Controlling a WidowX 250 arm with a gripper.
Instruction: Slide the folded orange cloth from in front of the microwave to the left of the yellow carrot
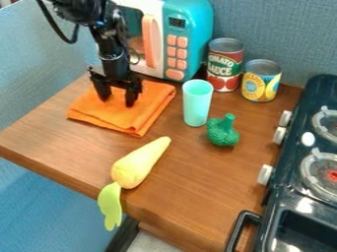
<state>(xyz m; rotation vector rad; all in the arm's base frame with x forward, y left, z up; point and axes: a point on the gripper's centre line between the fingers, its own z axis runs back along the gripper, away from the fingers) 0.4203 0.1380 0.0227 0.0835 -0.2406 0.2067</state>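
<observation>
From where I'm standing, taking the view as a clock with twelve at the back wall, the black arm (109,37) comes in at eleven o'clock. Its gripper (117,101) hangs down at ten o'clock, and the fingers (133,93) are spread open, with nothing held between them. Their tips are right at the folded orange cloth (139,114), though I can't tell whether they touch it.

The cloth lies on the wooden tabletop (197,187) in front of the teal toy microwave (166,44). At the cloth's three o'clock side an aqua cup (197,103) stands upright. Just beside the cup, at its four o'clock, sits a green toy broccoli (223,132). Two upright cans, one red and green (224,65), one yellow and blue (261,81), stand side by side near one o'clock.

Toward seven o'clock lies a pale yellow toy carrot (137,165), tip pointing to one, its green leaves reaching over the edge. The dark toy stove (283,199) is at three o'clock.
</observation>
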